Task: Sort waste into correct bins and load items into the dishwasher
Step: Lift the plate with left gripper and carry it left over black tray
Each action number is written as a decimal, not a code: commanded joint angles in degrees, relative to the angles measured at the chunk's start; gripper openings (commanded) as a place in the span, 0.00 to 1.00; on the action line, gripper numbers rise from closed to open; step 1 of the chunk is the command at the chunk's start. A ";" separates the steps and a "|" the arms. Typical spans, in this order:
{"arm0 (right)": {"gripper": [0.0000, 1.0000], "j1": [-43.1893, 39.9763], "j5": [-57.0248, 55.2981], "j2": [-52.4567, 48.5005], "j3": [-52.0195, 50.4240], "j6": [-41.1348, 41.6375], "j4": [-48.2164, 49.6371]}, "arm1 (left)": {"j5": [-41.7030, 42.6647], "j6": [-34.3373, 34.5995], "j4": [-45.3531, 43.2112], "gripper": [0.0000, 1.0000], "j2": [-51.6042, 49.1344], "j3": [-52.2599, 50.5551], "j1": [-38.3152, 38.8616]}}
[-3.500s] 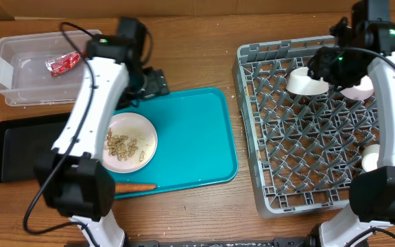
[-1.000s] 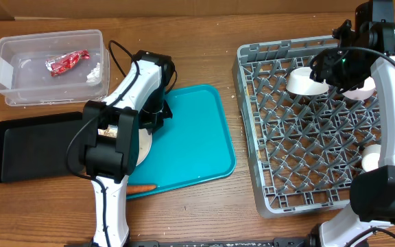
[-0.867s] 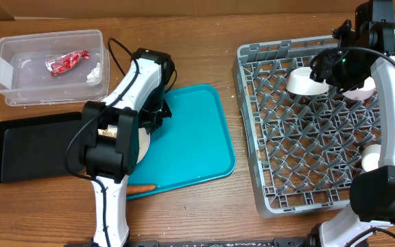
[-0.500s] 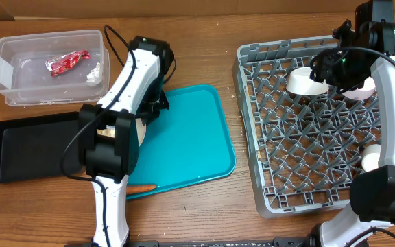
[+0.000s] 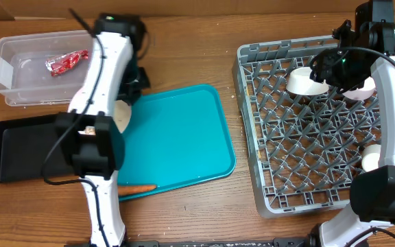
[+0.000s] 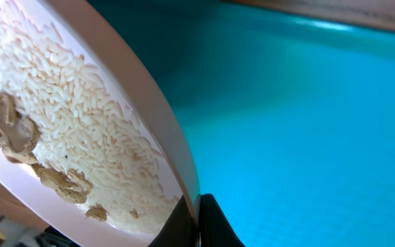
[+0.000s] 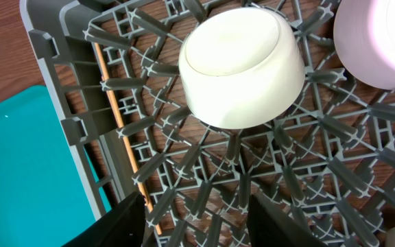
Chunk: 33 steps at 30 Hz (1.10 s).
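Note:
The white plate, carrying rice and beige food bits, is tilted steeply, its rim clamped in my shut left gripper. From overhead the plate hangs at the teal tray's left edge, beside the black tray, with the left gripper just above it. A red wrapper lies in the clear tub. An orange carrot rests on the teal tray's front rim. My right gripper stands open and empty over the grey dish rack, near an upturned white bowl, a pink cup and a chopstick.
The teal serving tray lies between the bins and the dish rack. Another white cup sits at the rack's right side. The left arm's cable loops over the black tray.
The left arm has swung left and back, lifting the plate off the teal tray and tipping it toward the black tray. The right arm has not moved.

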<state>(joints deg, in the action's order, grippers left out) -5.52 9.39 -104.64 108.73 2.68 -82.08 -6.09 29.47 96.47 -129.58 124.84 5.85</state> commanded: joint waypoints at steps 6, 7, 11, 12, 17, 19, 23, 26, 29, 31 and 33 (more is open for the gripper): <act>0.51 0.09 -0.39 0.61 0.85 -0.81 0.09 | 2.56 -5.97 0.37 0.04 2.86 1.46 -8.59; 0.51 0.09 -0.39 0.61 0.85 -0.81 0.09 | 3.39 -6.71 0.37 0.04 2.97 1.46 -9.38; 0.50 0.09 -0.39 0.61 0.85 -0.83 0.09 | 6.75 -9.25 0.37 0.04 3.26 1.44 -13.22; 0.51 0.09 -0.39 0.61 0.85 -0.83 0.07 | 7.61 -9.90 0.37 0.04 3.26 1.44 -14.12; 0.51 0.09 -0.39 0.61 0.85 -1.01 0.02 | 13.40 -14.75 0.37 0.04 3.26 1.44 -18.47; 0.51 0.09 -0.39 0.61 0.85 -1.01 0.02 | 15.78 -17.09 0.37 0.04 3.26 1.44 -19.98; 0.50 0.09 -0.39 0.61 0.85 -1.03 -0.26 | 22.27 -22.10 0.37 0.04 3.26 1.44 -22.91; 0.50 0.09 -0.42 0.61 0.85 -1.22 -0.44 | 26.80 -25.24 0.37 0.04 3.26 1.44 -25.38; 0.50 0.09 -0.42 0.61 0.85 -1.22 -0.42 | 28.28 -25.29 0.37 0.04 3.30 1.44 -27.43; 0.51 0.09 -0.42 0.61 0.85 -1.22 -0.57 | 28.65 -25.22 0.39 0.04 3.34 1.44 -28.76; 0.50 0.09 -0.42 0.61 0.85 -1.22 -0.79 | 28.72 -25.18 0.39 0.04 3.39 1.42 -30.03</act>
<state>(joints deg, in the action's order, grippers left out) -5.54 9.39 -104.64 108.73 1.87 -82.70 19.77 6.52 96.68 -128.79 124.92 -22.46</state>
